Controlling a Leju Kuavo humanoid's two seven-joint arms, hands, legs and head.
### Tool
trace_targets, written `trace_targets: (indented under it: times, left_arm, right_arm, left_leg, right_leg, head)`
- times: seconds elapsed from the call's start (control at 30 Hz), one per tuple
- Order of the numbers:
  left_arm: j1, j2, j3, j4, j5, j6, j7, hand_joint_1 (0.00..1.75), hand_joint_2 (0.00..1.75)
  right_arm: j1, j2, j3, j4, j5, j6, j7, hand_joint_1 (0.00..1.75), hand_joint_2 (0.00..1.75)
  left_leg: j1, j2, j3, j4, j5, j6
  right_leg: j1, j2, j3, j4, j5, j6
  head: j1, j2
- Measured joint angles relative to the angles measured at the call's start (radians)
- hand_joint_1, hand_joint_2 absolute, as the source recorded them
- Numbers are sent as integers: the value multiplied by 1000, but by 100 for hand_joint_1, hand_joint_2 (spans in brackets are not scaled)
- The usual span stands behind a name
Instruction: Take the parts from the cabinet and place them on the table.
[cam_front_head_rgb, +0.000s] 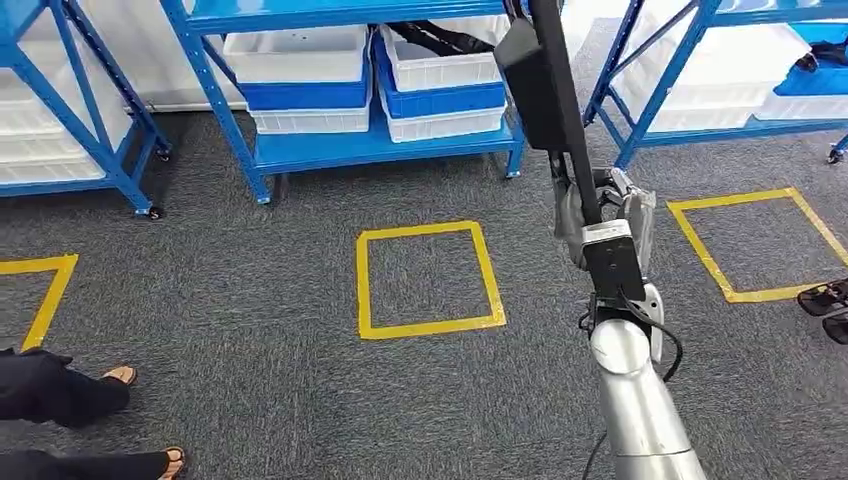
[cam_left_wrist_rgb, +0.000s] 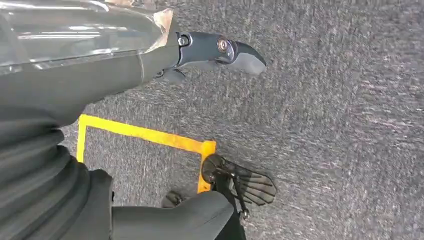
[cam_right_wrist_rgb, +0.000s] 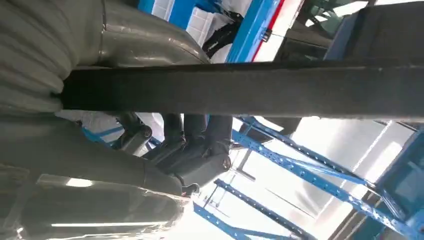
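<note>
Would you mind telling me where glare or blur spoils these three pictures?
Head view: evenly lit and sharp, though the white bins on the blue rack look slightly washed out. Left wrist view: the carpet is streaked with blur, and the hand is reasonably crisp. Right wrist view: bright backlight blows out the background, leaving the long black part and the right hand dark.

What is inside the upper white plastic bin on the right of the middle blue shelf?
The upper white plastic bin holds a black strap-like part lying across its top. The long black part gripped by the right hand covers the bin's right end, and its walls hide anything deeper.
</note>
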Motion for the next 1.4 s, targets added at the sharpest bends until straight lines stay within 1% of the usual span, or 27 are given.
trace_targets:
  times: [0.03,0.07,0.1,0.17,0.2,0.23,0.27,0.3,0.33,0.37,0.4,0.43,0.47,0.57,0.6,0.8,0.83,1.03,1.07,1.1,1.13,1.2,1.23,1.27,1.3,1.37,1.4]
  left_arm:
    - [-1,0,0,0,0,0,0,0,175]
    - [1,0,0,0,0,0,0,0,175]
    - [3,0,1,0,0,0,0,0,175]
    - [5,0,1,0,0,0,-1,0,175]
    - [5,-1,1,0,0,0,-3,0,175]
    - [5,0,1,0,0,0,-4,0,175]
    - [6,1,2,0,0,0,-6,0,175]
    - [7,2,2,0,0,0,-10,0,175]
    - [8,2,3,0,0,0,-13,0,175]
    - [9,2,3,0,0,0,-14,0,175]
    - [8,2,4,0,0,0,-15,0,175]
    - [8,3,6,0,0,0,-15,0,175]
    - [8,3,8,0,0,0,-15,0,175]
    - [8,3,11,0,0,0,-16,0,175]
    - [8,2,12,0,1,0,-16,0,175]
    - [9,2,19,0,6,1,-15,0,175]
    - [9,2,20,0,6,2,-14,0,175]
    - [9,2,26,0,6,3,-14,0,175]
    - [9,2,26,0,6,5,-14,0,175]
    - [9,-2,26,0,6,5,-14,0,175]
    - [9,-1,26,0,6,6,-15,0,175]
    - [9,0,26,0,6,7,-15,0,175]
    - [9,-1,26,0,6,7,-14,0,175]
    - [9,-2,26,0,6,7,-15,0,175]
    - [9,-2,26,0,6,7,-15,0,175]
    - [9,-4,26,0,6,7,-15,0,175]
    - [9,-5,26,0,6,7,-15,0,175]
  right_arm:
    - [0,0,0,0,0,0,0,175,175]
    - [1,0,0,0,0,0,0,175,175]
    - [0,0,-1,0,0,0,0,175,175]
    - [-1,3,-1,0,1,0,0,175,175]
    - [0,3,-1,0,1,0,0,175,175]
    - [0,3,-1,1,1,0,0,175,175]
    - [2,3,-1,1,2,0,0,175,175]
    - [5,3,-1,1,2,0,0,175,175]
    - [8,2,-1,1,2,0,0,175,175]
    - [9,2,-2,1,2,-1,0,175,175]
    - [9,2,-2,1,2,-1,0,175,175]
    - [9,2,-2,1,2,-1,0,175,175]
    - [8,2,-2,1,2,-1,0,175,175]
    - [8,2,-2,1,3,-2,0,175,175]
    - [7,2,-3,1,3,-2,0,175,175]
    - [6,2,-4,1,-8,3,0,175,175]
    - [6,2,-4,1,-26,12,0,175,175]
    - [5,3,-17,3,-84,32,-4,175,175]
    - [4,3,-20,3,-84,32,-4,175,175]
    - [4,2,-24,3,-85,32,-5,175,175]
    - [2,1,-29,3,-85,32,-5,175,175]
    - [2,1,-32,3,-87,32,-6,175,175]
    - [3,0,-34,5,-87,32,-5,175,175]
    - [5,-1,-35,7,-87,32,-5,175,175]
    - [7,-1,-35,8,-87,32,-5,175,175]
    - [8,-1,-36,8,-87,32,-5,175,175]
    - [7,-1,-36,8,-87,32,-6,175,175]
  left_leg:
    - [3,0,0,-4,8,-5]
    - [5,0,0,-9,12,-12]
    - [10,0,-6,-6,12,-19]
    - [16,-4,-34,71,-87,-24]
    - [16,-7,-62,152,-144,-29]
    - [17,-10,-90,238,-184,-34]
    - [17,-10,-107,299,-201,-37]
    - [17,-10,-103,317,-197,-37]
    - [17,-9,-72,284,-173,-36]
    - [17,-9,-27,219,-142,-35]
    - [18,-9,40,117,-106,-31]
    - [18,-10,92,33,-95,-26]
    - [14,-12,112,8,-105,-21]
    - [11,-12,99,-4,-101,-10]
    - [7,-11,96,-4,-99,-9]
    - [-10,-12,85,-3,-90,8]
    - [-14,-12,82,2,-90,11]
    - [-18,-12,72,7,-85,23]
    - [-12,-10,74,-2,-78,31]
    - [-4,0,75,-10,-71,40]
    - [-1,3,73,-11,-68,46]
    - [0,16,67,-11,-66,48]
    - [0,22,64,-10,-66,48]
    - [0,27,64,-10,-65,46]
    - [0,34,64,-10,-64,45]
    - [4,50,64,-9,-64,40]
    - [5,58,64,-5,-66,31]
  right_leg:
    - [4,0,-3,2,4,-5]
    - [4,1,-5,1,6,-16]
    - [-12,0,-6,-3,18,-31]
    - [-10,-4,-12,-2,34,-56]
    - [-8,-4,-22,-1,43,-59]
    - [-5,-4,-31,0,50,-60]
    - [-3,-4,-39,0,55,-59]
    - [-2,-3,-44,1,58,-55]
    - [-2,-3,-47,2,61,-55]
    - [-2,-3,-48,3,63,-53]
    - [-2,-3,-49,5,63,-52]
    - [-2,-3,-49,8,63,-52]
    - [9,-3,-57,11,64,-48]
    - [12,-3,-67,16,66,-33]
    - [19,-3,-69,14,69,-37]
    - [8,-4,-79,11,81,-18]
    - [4,-4,-79,7,85,-10]
    - [-5,-3,-87,3,96,6]
    - [-1,-1,-88,3,98,10]
    - [-5,-1,-97,18,87,8]
    - [-3,0,-118,58,58,3]
    - [-6,0,-192,222,-16,-4]
    - [-6,0,-225,299,-42,-2]
    - [-7,0,-237,334,-49,3]
    - [-9,0,-227,317,-40,10]
    - [-16,-12,-139,157,21,32]
    - [-18,-47,-80,51,55,41]
  head:
    - [0,0]
    - [1,0]
    - [0,0]
    - [-4,0]
    - [-4,0]
    - [-5,0]
    - [-5,0]
    - [-4,0]
    - [-5,0]
    - [-4,0]
    - [-5,0]
    - [-5,0]
    - [-5,0]
    - [-3,0]
    - [2,0]
    - [1,0]
    - [0,0]
    - [0,0]
    - [0,0]
    - [-1,0]
    - [3,0]
    - [8,0]
    - [8,0]
    - [8,0]
    - [9,0]
    - [9,0]
    - [10,0]
